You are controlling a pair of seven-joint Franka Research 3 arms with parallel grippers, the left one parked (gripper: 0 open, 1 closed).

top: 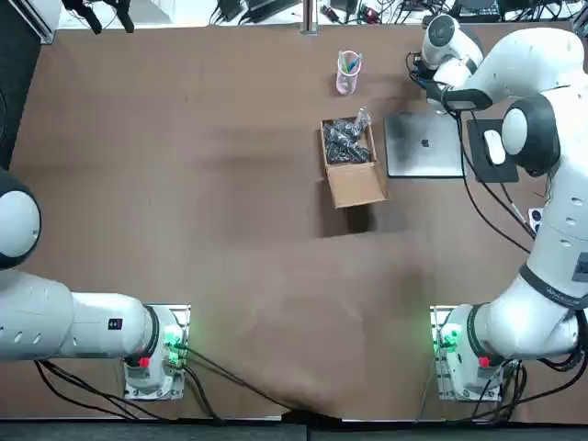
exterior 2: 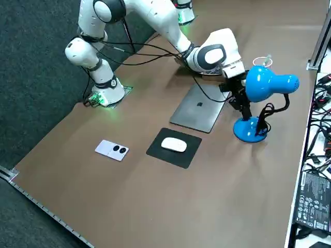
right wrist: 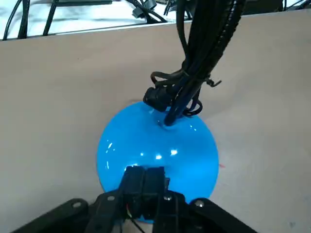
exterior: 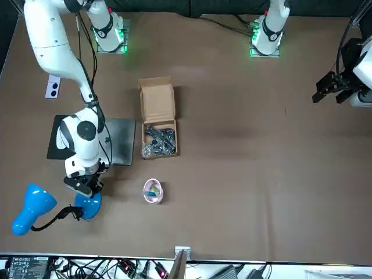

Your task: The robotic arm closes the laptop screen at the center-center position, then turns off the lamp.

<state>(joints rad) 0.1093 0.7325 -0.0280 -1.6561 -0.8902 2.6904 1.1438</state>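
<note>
The silver laptop (top: 424, 144) (exterior 2: 199, 107) lies flat on the table with its lid shut. Just beyond it stands the blue lamp, with a round base (right wrist: 158, 145) (exterior 2: 248, 129) (exterior: 88, 206) and a head (exterior 2: 266, 84) (exterior: 32, 208) on a black neck. My right gripper (right wrist: 146, 182) (exterior 2: 242, 106) (exterior: 87, 187) hangs directly over the base. Its fingers are shut together, tips down on the near edge of the base's top. A black cable bundle (right wrist: 194, 58) rises from near the far edge of the base. In the top view my wrist (top: 441, 41) hides the lamp.
An open cardboard box (top: 352, 161) with dark parts sits left of the laptop, a pink cup (top: 348, 72) behind it. A white mouse (exterior 2: 174, 145) on a black pad and a small white device (exterior 2: 113, 150) lie on the right side. The table's far edge runs behind the lamp.
</note>
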